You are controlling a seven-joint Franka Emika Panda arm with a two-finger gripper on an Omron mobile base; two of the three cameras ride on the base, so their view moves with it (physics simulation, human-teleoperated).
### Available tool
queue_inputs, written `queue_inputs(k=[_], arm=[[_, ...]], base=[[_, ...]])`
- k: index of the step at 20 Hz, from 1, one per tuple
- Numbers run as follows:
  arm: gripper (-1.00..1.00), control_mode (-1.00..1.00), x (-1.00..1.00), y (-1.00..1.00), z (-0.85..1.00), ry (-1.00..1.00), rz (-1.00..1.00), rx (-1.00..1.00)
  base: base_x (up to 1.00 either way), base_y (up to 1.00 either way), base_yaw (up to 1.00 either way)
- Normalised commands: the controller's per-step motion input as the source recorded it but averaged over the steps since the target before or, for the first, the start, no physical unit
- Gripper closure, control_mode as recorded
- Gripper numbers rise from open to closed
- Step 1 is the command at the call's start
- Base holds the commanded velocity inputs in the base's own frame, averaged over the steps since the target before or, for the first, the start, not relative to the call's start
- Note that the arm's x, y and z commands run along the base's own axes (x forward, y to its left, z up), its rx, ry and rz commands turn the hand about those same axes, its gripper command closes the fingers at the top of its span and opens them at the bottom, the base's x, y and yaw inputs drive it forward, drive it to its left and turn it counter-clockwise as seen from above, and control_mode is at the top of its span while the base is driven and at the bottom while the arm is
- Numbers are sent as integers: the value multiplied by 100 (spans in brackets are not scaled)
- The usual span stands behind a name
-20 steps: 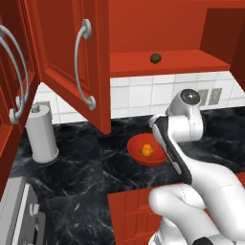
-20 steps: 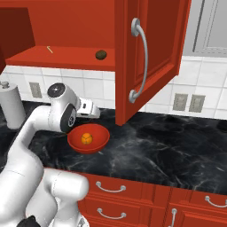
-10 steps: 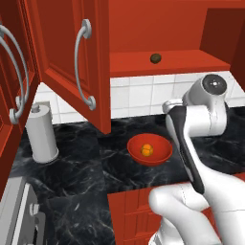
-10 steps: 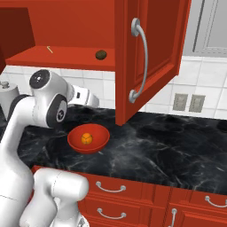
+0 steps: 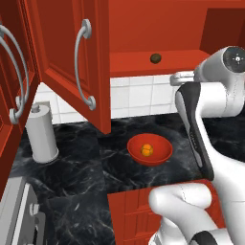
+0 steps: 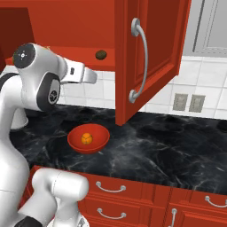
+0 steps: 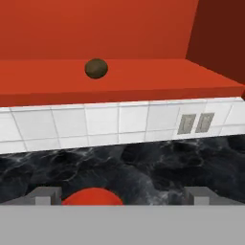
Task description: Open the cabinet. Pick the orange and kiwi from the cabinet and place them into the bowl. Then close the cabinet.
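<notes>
**Inspector:** Location and attitude of the kiwi?

**Assistant:** Upper centre of the left base view, on the open shelf of the cabinet, alone and near the shelf's front edge. In the hand view it sits upper left of centre, a dark oval with its long axis roughly level, running along the shelf. Which end leads cannot be told.

**Inspector:** The orange?

**Assistant:** Inside the bowl, lower left of centre in the right base view, resting on the bowl's floor. The bowl stands on the black marble counter, below the shelf.

**Inspector:** Cabinet doors?

**Assistant:** Swung open; one door hangs out over the counter at the upper centre of that view.

**Inspector:** The gripper?

**Assistant:** Raised just below shelf level, pointing towards the tiled wall. Fingers spread fully apart, holding nothing, well clear of the kiwi.
</notes>
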Motion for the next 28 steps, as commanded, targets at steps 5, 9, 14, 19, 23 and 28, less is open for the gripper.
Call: queue_inputs(k=[5, 9, 14, 19, 23, 28], arm=[[-100, -100, 14, 0, 68, -12, 4, 3], [-100, -100, 56, 0, 20, -6, 5, 1], [-100, -100, 56, 0, 1, -7, 7, 0], [-100, -100, 45, 0, -7, 0, 0, 0], [-100, -100, 63, 2, -6, 0, 0, 0], [-100, -100, 75, 17, -11, 6, 0, 0]], base=[[0, 0, 0], [0, 0, 0], [0, 0, 0], [0, 0, 0], [0, 0, 0], [0, 0, 0]])
